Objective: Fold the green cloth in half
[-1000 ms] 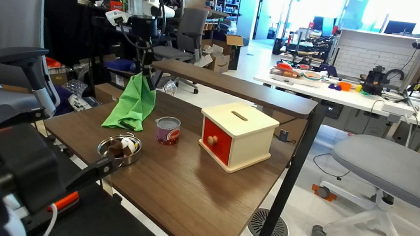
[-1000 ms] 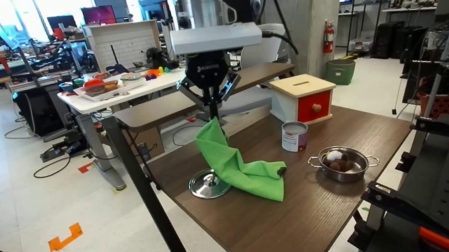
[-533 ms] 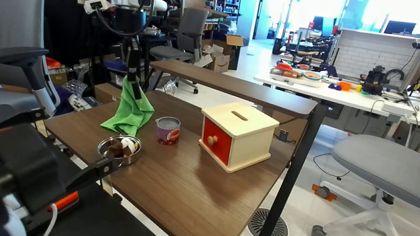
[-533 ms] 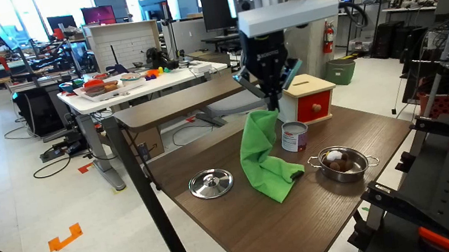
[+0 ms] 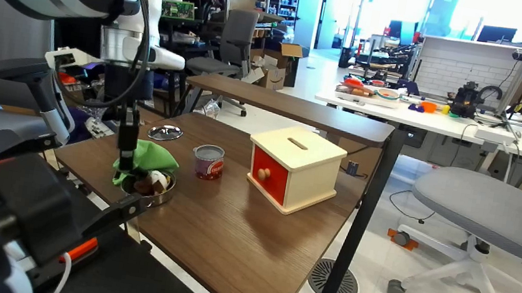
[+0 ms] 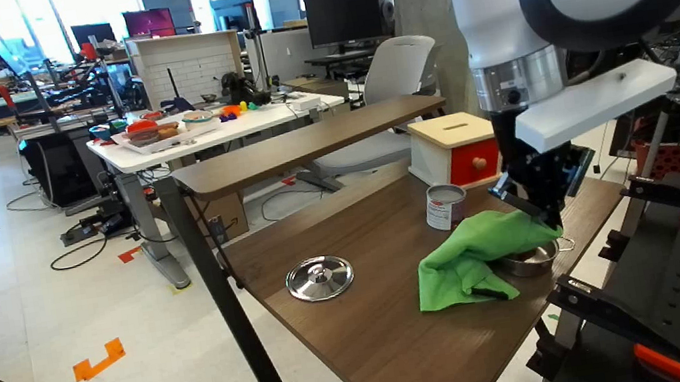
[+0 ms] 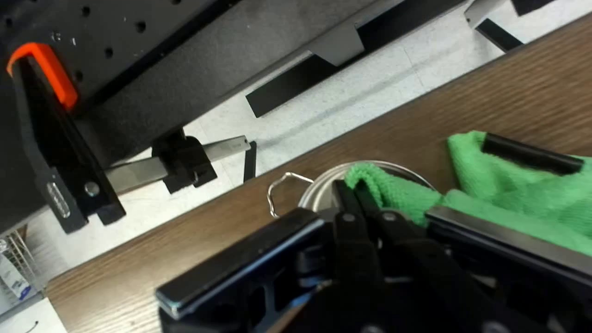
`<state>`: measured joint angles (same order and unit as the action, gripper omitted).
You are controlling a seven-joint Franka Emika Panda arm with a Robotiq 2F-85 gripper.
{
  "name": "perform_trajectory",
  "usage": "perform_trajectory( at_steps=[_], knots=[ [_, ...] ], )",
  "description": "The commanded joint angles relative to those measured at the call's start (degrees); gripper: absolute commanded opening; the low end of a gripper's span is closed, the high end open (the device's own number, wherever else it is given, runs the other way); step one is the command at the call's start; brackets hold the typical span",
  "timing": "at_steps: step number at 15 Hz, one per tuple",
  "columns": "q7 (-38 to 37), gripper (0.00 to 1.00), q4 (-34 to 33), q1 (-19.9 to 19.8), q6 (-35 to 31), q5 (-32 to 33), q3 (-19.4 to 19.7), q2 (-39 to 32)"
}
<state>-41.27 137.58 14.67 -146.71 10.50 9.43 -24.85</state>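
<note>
Gripper (image 7: 352, 186) pinching the cloth (image 6: 474, 253) over the pot (image 6: 529, 264), I judge folding begun, laying flat and release outstanding.

The worktop (image 6: 380, 235) lies bare between pot lid (image 6: 319, 279) and tin can (image 6: 446, 209); the steel pot (image 6: 531, 267) blocks room just beneath the tool (image 6: 552, 224).

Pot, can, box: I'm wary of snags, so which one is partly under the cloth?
The pot: the end effector holds cloth partly over it, while the can and box stand uncovered.
</note>
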Motion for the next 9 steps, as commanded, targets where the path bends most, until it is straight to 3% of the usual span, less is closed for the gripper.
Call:
perform_trajectory(
  at_steps=[1,5,6,7,9],
  knots=[
    [-3.0,0.00,-0.7,0.2,-3.0,1.2,1.1,-4.6],
    [-3.3,0.00,-2.9,0.3,-4.8,-0.8,0.5,-7.2],
    [-3.2,0.27,-3.4,0.2,-4.5,-1.2,0.2,-7.2],
    [-3.2,0.28,-3.9,0.3,-4.6,-1.3,0.1,-7.1],
    [-3.1,0.41,-4.8,-0.1,-4.4,-2.2,-0.3,-6.5]
  ],
)
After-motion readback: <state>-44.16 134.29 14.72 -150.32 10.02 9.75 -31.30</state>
